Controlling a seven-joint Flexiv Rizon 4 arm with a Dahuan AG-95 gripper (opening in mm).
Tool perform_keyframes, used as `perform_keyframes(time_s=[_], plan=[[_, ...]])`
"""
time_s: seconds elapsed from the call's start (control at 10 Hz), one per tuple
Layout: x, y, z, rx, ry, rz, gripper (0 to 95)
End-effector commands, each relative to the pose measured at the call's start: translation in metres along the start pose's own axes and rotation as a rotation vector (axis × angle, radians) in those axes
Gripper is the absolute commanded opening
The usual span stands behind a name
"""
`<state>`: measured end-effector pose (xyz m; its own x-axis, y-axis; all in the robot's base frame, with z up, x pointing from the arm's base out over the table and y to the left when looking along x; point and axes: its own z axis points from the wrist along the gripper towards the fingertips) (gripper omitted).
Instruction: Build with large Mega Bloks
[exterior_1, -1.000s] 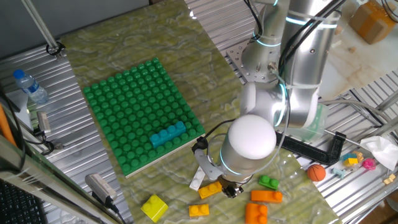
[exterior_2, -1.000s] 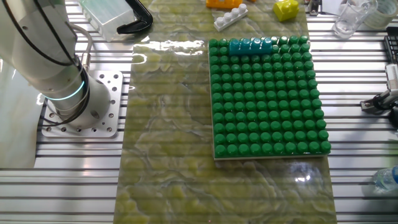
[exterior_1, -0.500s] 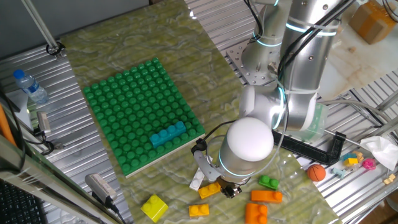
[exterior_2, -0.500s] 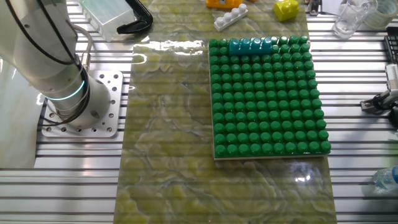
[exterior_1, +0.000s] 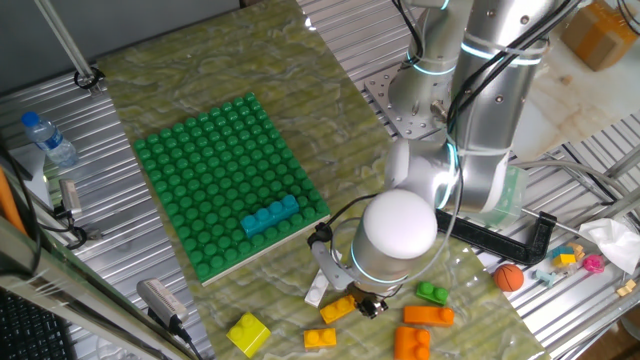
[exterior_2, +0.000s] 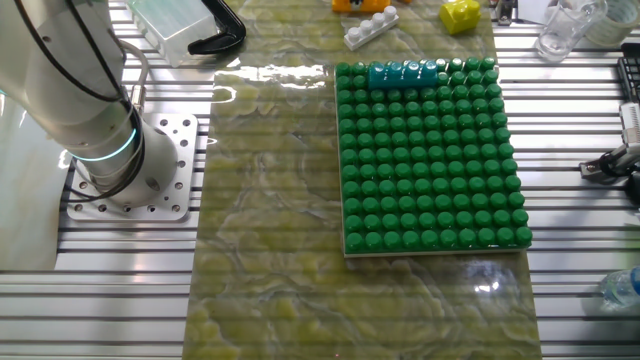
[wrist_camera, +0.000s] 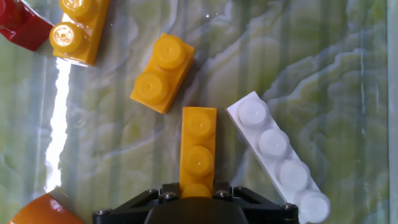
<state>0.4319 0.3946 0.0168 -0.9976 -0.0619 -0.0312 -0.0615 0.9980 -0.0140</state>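
End effector (wrist_camera: 198, 194): pinching yellow brick (wrist_camera: 198, 149).
White brick (wrist_camera: 277, 155): just right, angled.
Two-stud brick (wrist_camera: 161, 73): just ahead, slightly left.
Baseplate (exterior_1: 225, 180): carries teal brick (exterior_1: 270, 215).

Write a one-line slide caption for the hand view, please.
End effector over a yellow three-stud brick, flanked by a white four-stud brick and a yellow two-stud brick.

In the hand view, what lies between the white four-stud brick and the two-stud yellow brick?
The yellow three-stud brick lies between the white brick and the two-stud yellow brick, its near end at the end effector.
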Motion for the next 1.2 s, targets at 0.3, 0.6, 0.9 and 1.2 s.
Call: perform_keyframes(time_s=[0.3,0.6,0.9,1.2], plan=[[0.0,0.0,0.0,-0.001,0.0,0.0,0.0],[0.002,0.0,-0.013,-0.003,-0.004,-0.015,0.0],[0.009,-0.011,-0.047,-0.008,-0.012,-0.058,0.0],[0.012,-0.044,-0.095,-0.002,-0.034,-0.07,0.0]])
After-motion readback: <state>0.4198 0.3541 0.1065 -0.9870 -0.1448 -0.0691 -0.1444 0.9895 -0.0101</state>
